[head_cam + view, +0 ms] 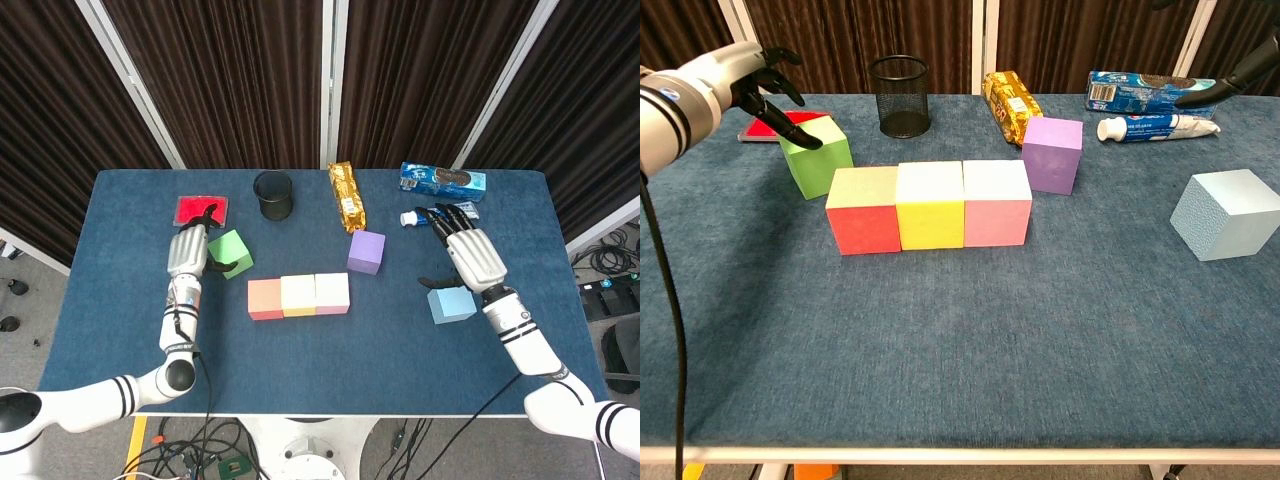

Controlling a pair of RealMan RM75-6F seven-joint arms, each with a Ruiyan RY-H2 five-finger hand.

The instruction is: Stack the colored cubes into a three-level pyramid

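Observation:
Three cubes stand in a touching row mid-table: red-orange cube (265, 298) (862, 210), yellow cube (298, 295) (931, 205), pink cube (332, 292) (997, 203). A green cube (232, 252) (820, 160) sits behind the row's left end. My left hand (188, 252) (745, 85) hovers at its left side with fingers spread and the thumb reaching over the cube's top; it holds nothing. A purple cube (366, 251) (1052, 153) stands behind the pink one. A light-blue cube (451, 303) (1228, 213) lies to the right, and my right hand (468, 255) hangs open just behind it.
At the back stand a black mesh cup (272, 195) (899, 95), a flat red box (201, 209), a gold snack bag (346, 196), a blue cookie pack (442, 180) and a toothpaste tube (1155, 126).

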